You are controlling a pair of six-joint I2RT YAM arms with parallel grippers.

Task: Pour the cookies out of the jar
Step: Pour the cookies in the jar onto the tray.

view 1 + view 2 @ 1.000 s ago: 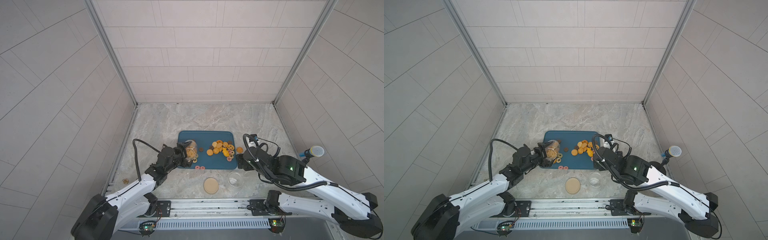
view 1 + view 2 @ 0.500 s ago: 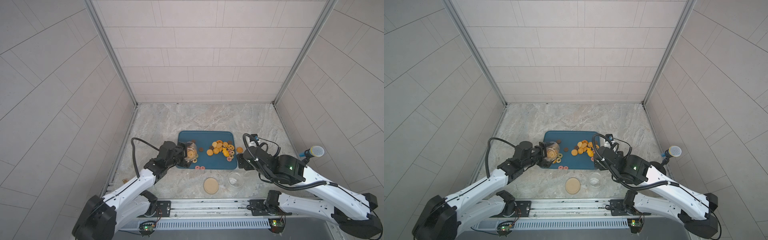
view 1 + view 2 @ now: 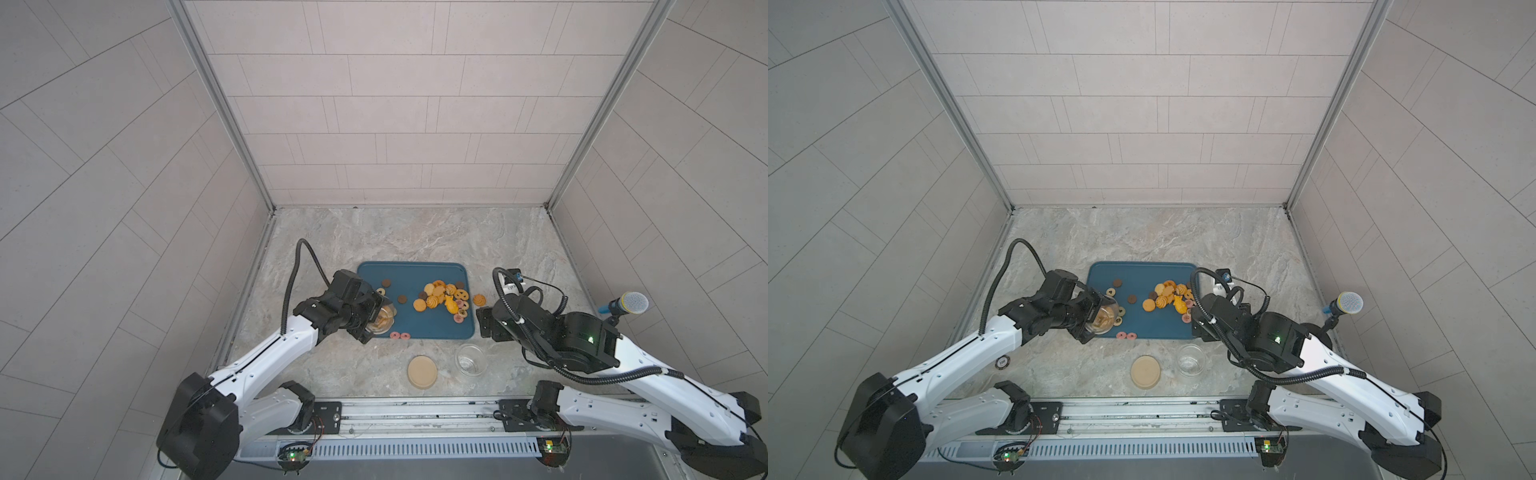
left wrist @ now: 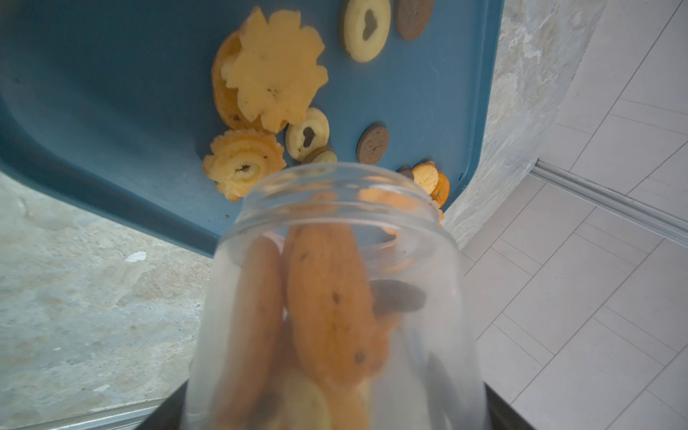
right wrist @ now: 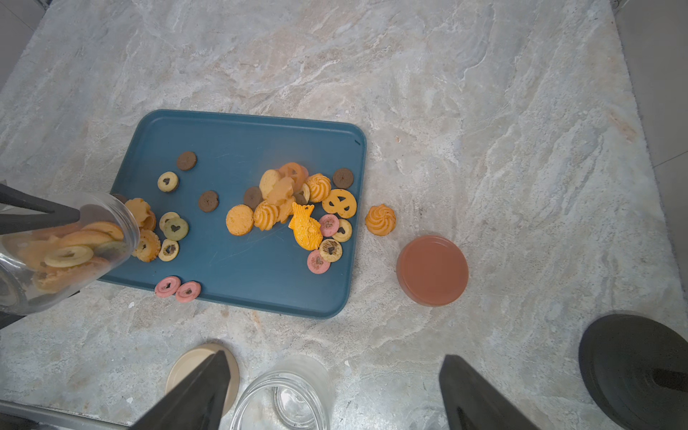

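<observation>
grey marble table point(image 3: 415, 241): fills the floor of the cell, with pale tiled walls on three sides.

left gripper point(image 3: 374, 316): reaches in from the left and clamps its jaws on the sides of a glass jar point(image 3: 385, 319), as seen in both top views.

right gripper point(image 5: 333, 355): hangs near the tray's right end, jaws spread wide, holding nothing.

blue tray point(image 3: 415, 328): lies flat at mid-table.

jar, again: tipped well over, mouth low above the tray's left end, partly full; shows orange and pale cookies point(image 4: 327, 298) stacked on edge behind the glass in the left wrist view.

empty jar point(image 3: 470, 360): stands upright on the table, near the tray's front right corner.

beige lid point(image 3: 422, 372): lies flat just beside the empty jar, on its left.

reddish-brown lid point(image 5: 432, 270): lies flat on the table past the tray's right end, apart from the rim; hidden under the right arm in both top views.

on the tray's right half: a heap point(image 5: 294, 208) of orange swirls, a fish shape, a pretzel shape, browns and pinks. at the jar's mouth: a smaller spill point(image 5: 156, 231). between the two: a few brown and pale singles.

swirl cookie point(image 5: 380, 219): off the tray, on the table just past the right rim.

pink cookies point(image 5: 178, 288): two, touching each other, at the tray's front rim.
</observation>
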